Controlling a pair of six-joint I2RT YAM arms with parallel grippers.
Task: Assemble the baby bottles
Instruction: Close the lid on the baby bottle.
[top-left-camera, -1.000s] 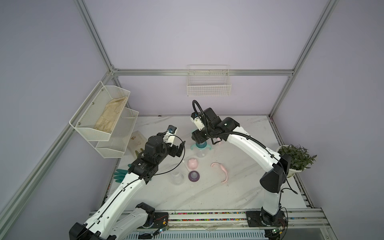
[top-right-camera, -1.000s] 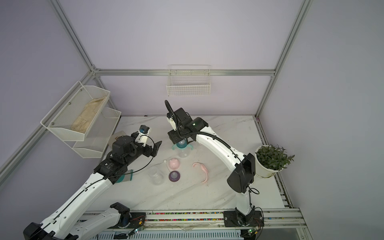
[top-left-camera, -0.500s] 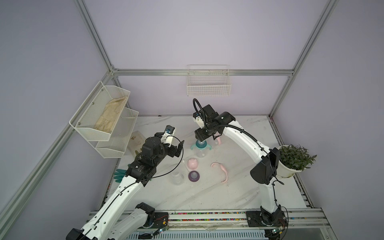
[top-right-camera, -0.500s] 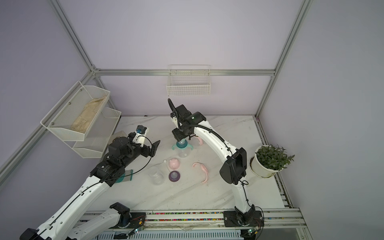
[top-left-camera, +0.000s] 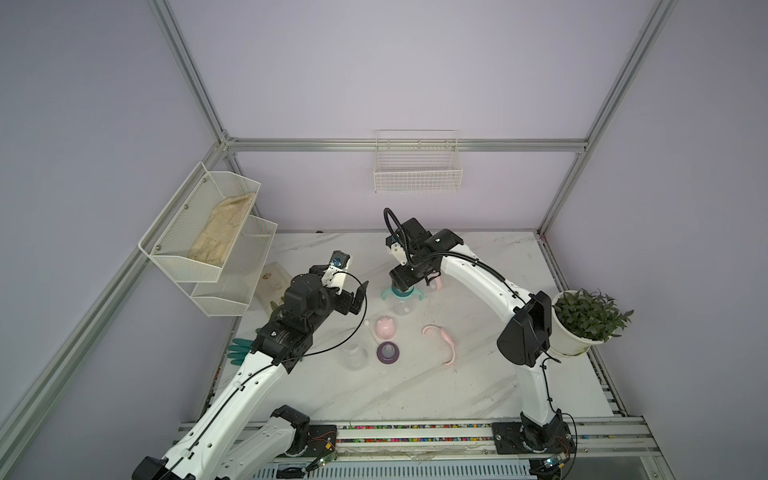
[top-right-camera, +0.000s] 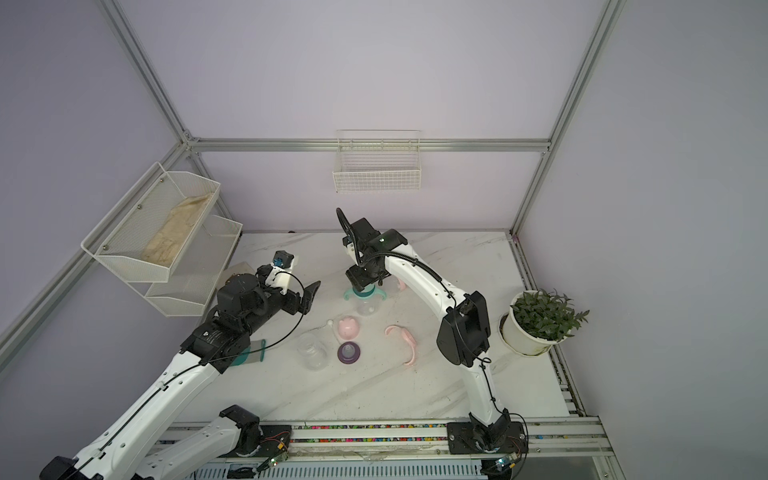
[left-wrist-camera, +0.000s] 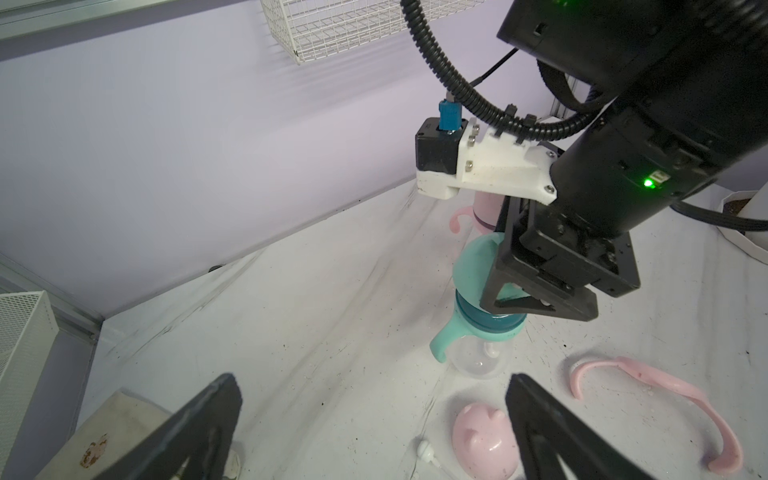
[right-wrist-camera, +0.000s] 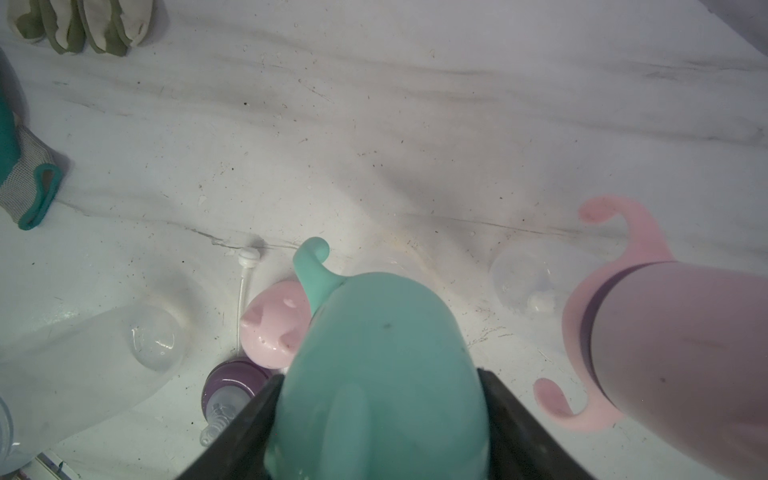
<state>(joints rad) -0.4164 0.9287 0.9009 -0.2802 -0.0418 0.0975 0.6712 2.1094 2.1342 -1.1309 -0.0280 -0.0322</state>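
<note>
Marble tabletop (top-left-camera: 415, 395), purple walls (top-left-camera: 374, 83). Upright on it stands the mint bottle (top-left-camera: 401, 307); right gripper (top-left-camera: 401, 286) sits over it, jaws pressed on its mint dome cap (right-wrist-camera: 374, 353), no gap visible; left gripper (left-wrist-camera: 372, 380) hovers beside the mint bottle, jaws spread wide. On the base side of the mint bottle, loose: pink cap (top-left-camera: 385, 327), purple collar (top-left-camera: 388, 352), clear bottle body (top-left-camera: 354, 356), pink handle ring (top-left-camera: 442, 343). Capped pink bottle (left-wrist-camera: 484, 208) stands just behind it, by the right gripper.
</note>
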